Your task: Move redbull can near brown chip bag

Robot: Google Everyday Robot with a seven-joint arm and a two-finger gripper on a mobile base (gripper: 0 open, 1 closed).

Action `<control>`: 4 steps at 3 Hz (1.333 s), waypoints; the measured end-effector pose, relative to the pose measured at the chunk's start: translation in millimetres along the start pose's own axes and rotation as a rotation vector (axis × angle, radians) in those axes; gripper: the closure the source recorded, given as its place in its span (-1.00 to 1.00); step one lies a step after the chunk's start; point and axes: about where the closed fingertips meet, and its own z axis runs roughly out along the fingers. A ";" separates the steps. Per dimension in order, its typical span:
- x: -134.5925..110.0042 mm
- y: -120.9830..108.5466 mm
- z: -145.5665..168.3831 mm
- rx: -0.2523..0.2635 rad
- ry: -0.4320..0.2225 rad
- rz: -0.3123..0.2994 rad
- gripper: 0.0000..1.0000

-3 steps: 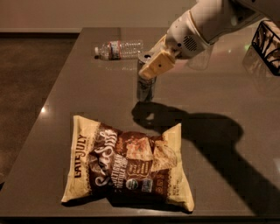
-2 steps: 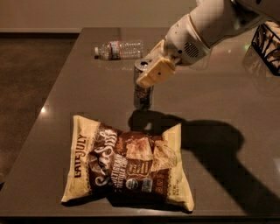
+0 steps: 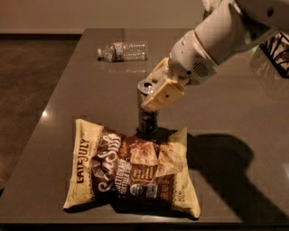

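A dark grey, glossy worktop (image 3: 76, 103) fills most of the view. Left of it lies brown carpeted floor (image 3: 31, 76), and beyond its far edge stands a pale wall (image 3: 90, 13). Over its middle the pincer (image 3: 151, 92) clasps the redbull can (image 3: 147, 119).

place: indoor room with an office or robot-lab look; exact kind can't be told
table: long dark grey glossy table (image 3: 90, 85), plain top with light glare
floor: dark, carpet-like floor (image 3: 31, 76) left of the table
wall: plain pale wall (image 3: 90, 13) behind the far end
snacks: brown chip bag (image 3: 131, 171), water bottle (image 3: 123, 51) lying on its side, redbull can (image 3: 146, 119) upright at the bag's top edge
robot: white arm from upper right, gripper (image 3: 151, 88) clamped on the can's top, mid-table
right edge: black wire basket (image 3: 277, 52), cut off
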 end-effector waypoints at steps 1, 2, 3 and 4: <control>5.2 11.4 4.1 -0.025 0.006 -0.006 1.00; 11.7 18.0 9.2 -0.045 -0.002 -0.026 0.66; 16.7 21.3 12.2 -0.059 -0.001 -0.063 0.03; 14.9 21.9 12.6 -0.058 -0.001 -0.064 -0.43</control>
